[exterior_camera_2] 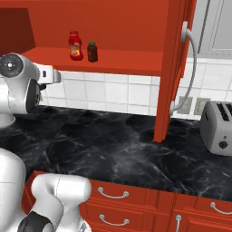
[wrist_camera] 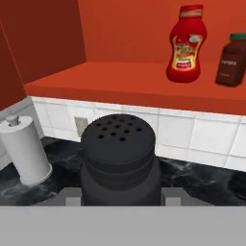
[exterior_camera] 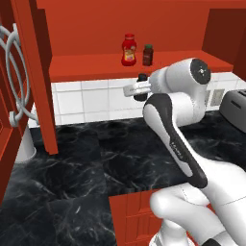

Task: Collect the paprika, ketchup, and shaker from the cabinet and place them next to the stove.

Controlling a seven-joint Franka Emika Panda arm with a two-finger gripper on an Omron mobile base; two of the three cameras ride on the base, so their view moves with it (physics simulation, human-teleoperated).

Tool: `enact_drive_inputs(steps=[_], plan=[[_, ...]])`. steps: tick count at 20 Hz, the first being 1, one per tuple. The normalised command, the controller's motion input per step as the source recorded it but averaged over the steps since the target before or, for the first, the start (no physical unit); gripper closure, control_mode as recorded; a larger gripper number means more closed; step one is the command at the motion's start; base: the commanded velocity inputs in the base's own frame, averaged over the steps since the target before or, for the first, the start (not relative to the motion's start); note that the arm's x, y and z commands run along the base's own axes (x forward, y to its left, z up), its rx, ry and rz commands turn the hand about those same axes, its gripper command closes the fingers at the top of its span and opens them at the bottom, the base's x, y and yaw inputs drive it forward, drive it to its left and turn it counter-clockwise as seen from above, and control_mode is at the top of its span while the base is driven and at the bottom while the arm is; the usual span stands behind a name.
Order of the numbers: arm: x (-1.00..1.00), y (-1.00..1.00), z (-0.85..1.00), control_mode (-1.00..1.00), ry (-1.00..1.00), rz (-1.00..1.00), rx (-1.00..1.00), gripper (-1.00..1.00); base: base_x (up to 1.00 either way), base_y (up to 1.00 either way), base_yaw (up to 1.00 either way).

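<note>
Two items stand side by side on the cabinet (exterior_camera: 96,67) shelf — ketchup (exterior_camera: 129,50), its yellow-red label unreadable, and green-lidded paprika (exterior_camera: 148,55). Below the shelf, over the black marble counter (exterior_camera: 86,163), the gripper (exterior_camera: 140,89) is clamped on the black shaker (wrist_camera: 119,158) with a perforated, rounded top; a paper-towel roll (wrist_camera: 25,154) stands left.

ketchup (wrist_camera: 187,45) label: yellow and red with a green patch near its top; its print is too blurred to read.
paprika (wrist_camera: 231,59) label: a faint pale line of print on the dark jar, too small to read.
arm (exterior_camera: 175,144) link: small pale lettering on a dark strip, unreadable.
</note>
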Motion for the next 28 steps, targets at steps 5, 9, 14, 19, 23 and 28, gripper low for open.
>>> enact_drive_inputs(steps=[5,9,14,19,23,28], plan=[[-0.64,-0.05,-0.41,-1.00,0.02,0.16,0.00,1.00,0.00,0.00,0.00],[0.00,0.00,0.00,1.00,0.00,0.00,0.00,1.00,-0.62,-0.04,0.27],[0.00,0.00,0.00,1.00,0.00,0.00,0.00,1.00,-0.67,0.00,0.36],[0.00,0.00,0.00,1.00,0.00,0.00,0.00,1.00,-0.78,-0.24,0.33],[0.00,0.00,0.00,1.00,0.00,0.00,0.00,1.00,-0.71,-0.34,0.37],[0.00,0.00,0.00,1.00,0.00,0.00,0.00,1.00,-0.69,-0.35,0.38]])
